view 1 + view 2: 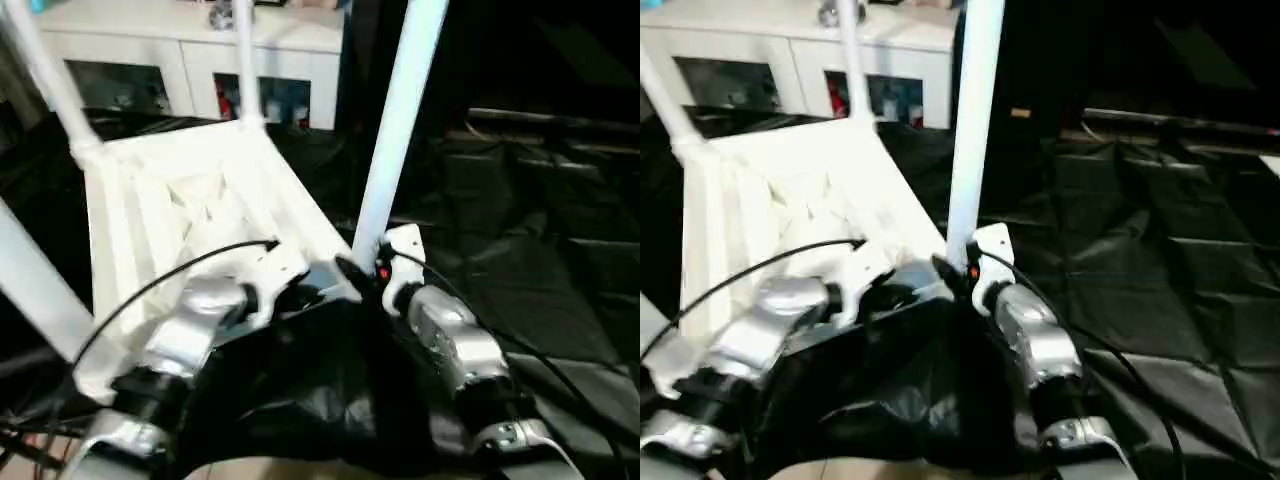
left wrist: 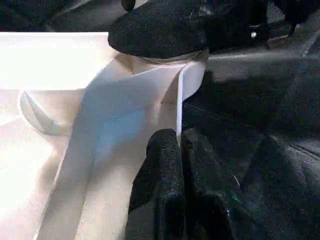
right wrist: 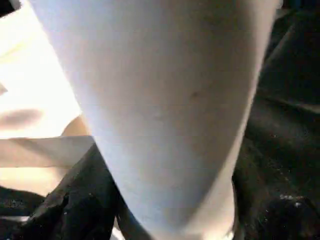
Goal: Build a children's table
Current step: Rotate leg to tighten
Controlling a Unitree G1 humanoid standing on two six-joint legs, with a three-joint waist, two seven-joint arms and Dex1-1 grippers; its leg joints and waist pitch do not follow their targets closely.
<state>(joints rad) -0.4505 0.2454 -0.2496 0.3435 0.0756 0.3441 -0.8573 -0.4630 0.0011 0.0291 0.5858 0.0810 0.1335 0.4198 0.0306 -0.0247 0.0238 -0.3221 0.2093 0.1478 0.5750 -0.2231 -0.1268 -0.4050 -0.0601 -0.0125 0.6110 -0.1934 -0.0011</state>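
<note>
With the upturned tabletop (image 1: 190, 200) lying on black sheeting (image 1: 540, 260), its rim pinched by the closed left gripper (image 2: 177, 150), and a leg (image 1: 395, 130) clasped at the base by the right gripper (image 1: 375, 270), loosening could be caused by careless release.

Looks like some kind of robot test room dressed up as a living space, not a real home. Crinkly black plastic sheeting (image 1: 1160, 250) covers the whole work surface and the ground around it, and against the back wall there's a white cabinet (image 1: 200, 50) with glass doors and some colourful stuff inside
</note>
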